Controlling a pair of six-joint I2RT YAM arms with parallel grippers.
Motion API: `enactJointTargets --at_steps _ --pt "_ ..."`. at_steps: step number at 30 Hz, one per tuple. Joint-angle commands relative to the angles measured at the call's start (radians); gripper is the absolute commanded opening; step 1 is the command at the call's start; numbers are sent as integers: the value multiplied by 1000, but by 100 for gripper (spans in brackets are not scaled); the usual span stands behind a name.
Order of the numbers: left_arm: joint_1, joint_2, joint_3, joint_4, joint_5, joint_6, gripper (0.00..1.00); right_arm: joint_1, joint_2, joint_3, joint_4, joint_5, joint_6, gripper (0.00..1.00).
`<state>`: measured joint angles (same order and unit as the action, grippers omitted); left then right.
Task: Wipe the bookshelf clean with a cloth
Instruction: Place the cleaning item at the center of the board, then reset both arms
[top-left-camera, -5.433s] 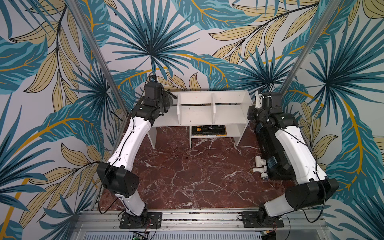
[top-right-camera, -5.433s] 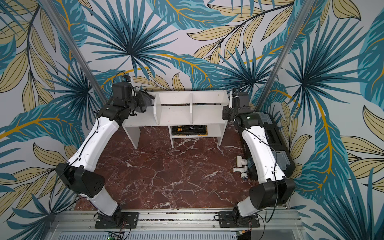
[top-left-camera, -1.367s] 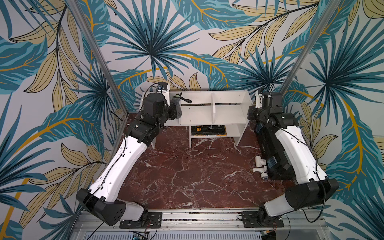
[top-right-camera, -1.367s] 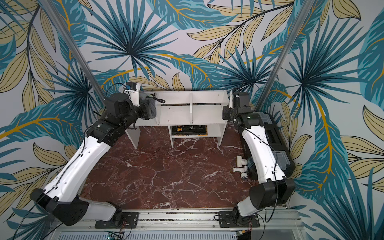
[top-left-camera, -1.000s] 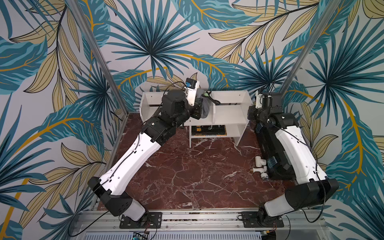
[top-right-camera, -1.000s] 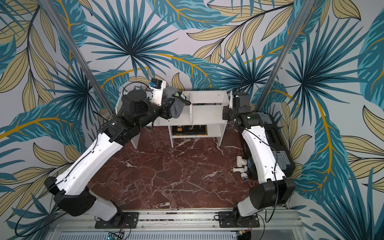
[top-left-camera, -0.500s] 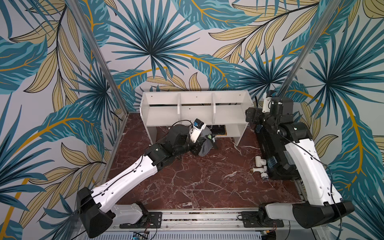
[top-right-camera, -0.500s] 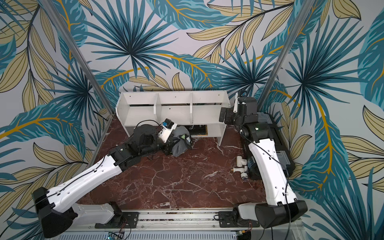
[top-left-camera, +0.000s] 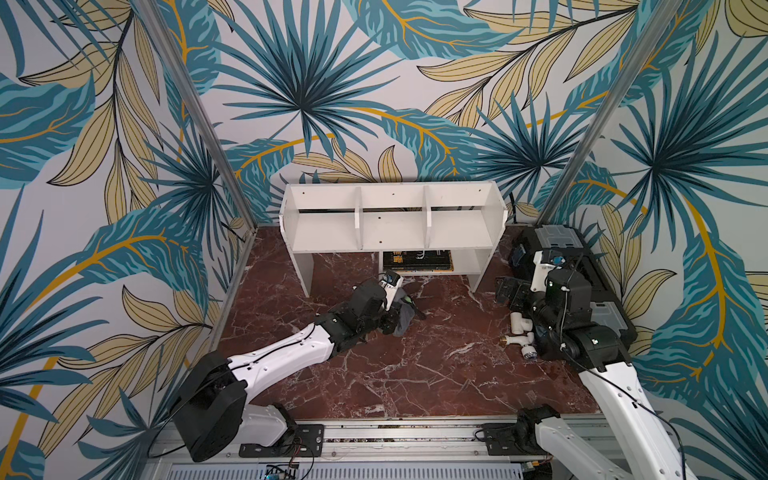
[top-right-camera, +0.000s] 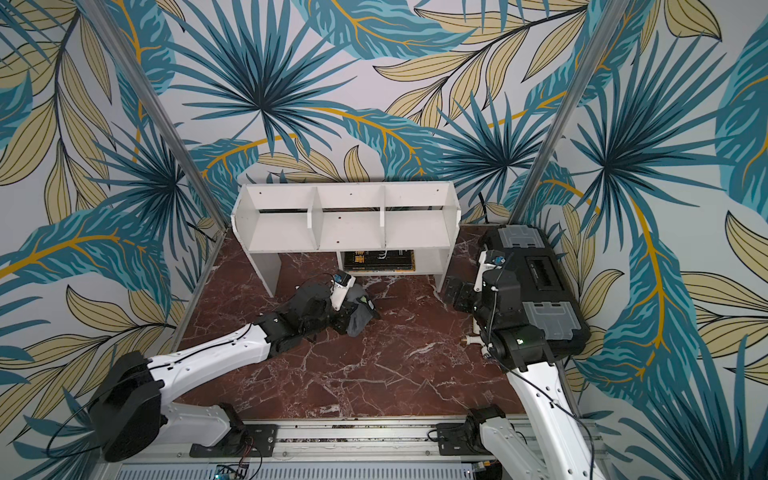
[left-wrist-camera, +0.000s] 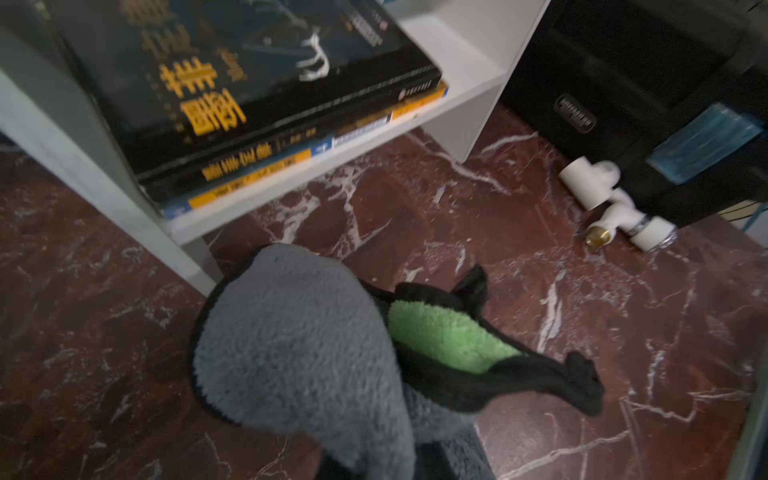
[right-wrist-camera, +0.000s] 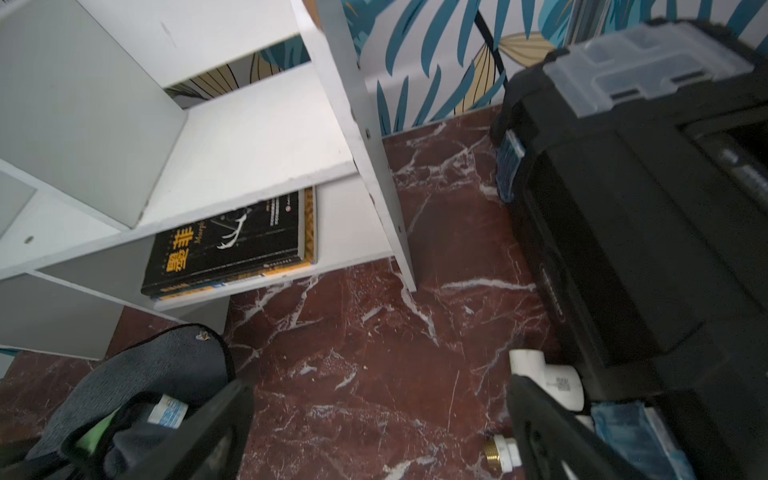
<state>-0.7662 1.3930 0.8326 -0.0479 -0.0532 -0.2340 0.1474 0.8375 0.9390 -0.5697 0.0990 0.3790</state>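
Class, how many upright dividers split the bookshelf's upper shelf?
2: one divider on the left-arm side of the middle compartment, the other divider on its right-arm side. None seems hidden.

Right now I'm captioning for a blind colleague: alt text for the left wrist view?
A bunched grey cloth with a green patch fills the foreground over red marble. Behind, black books lie stacked in the lower cubby of the bookshelf; white pipe fittings sit beside a black toolbox.

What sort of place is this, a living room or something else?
Likely a mock-up room for robot trials: leaf-print panels close in a marble-look floor, two arms are bolted to a metal rail, and a white bookshelf and black toolbox furnish it.
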Motion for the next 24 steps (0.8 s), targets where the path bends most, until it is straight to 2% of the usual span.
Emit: enactJointTargets --at_steps 1,6,10,13,15,16,17,19,20,22,24 --pt "2 5 -24 107 -95 -69 99 1 -15 -78 68 -16 70 99" --pt "2 -79 -9 52 -146 -56 100 2 -37 -234 224 34 128 100" --pt "2 -182 43 -39 -288 -20 100 2 13 -254 260 151 111 100" --pt "2 -248 77 -94 -511 57 100 1 108 -233 255 315 126 99" --pt "16 -262 73 -73 -797 163 100 2 178 -228 269 348 132 100" --pt "42 -254 60 -39 -879 229 100 1 203 -228 287 333 120 99" --pt "103 -238 47 -9 -907 288 100 1 227 -233 316 319 105 100" --pt "239 -200 65 -87 -874 268 100 1 251 -262 399 334 91 99" --pt "312 -183 71 -134 -864 237 100 2 256 -280 431 385 100 99" --pt "444 -168 29 -87 -871 188 100 1 246 -328 508 489 94 99" --pt "541 -164 -66 48 -820 178 100 2 240 -374 597 541 3 99"
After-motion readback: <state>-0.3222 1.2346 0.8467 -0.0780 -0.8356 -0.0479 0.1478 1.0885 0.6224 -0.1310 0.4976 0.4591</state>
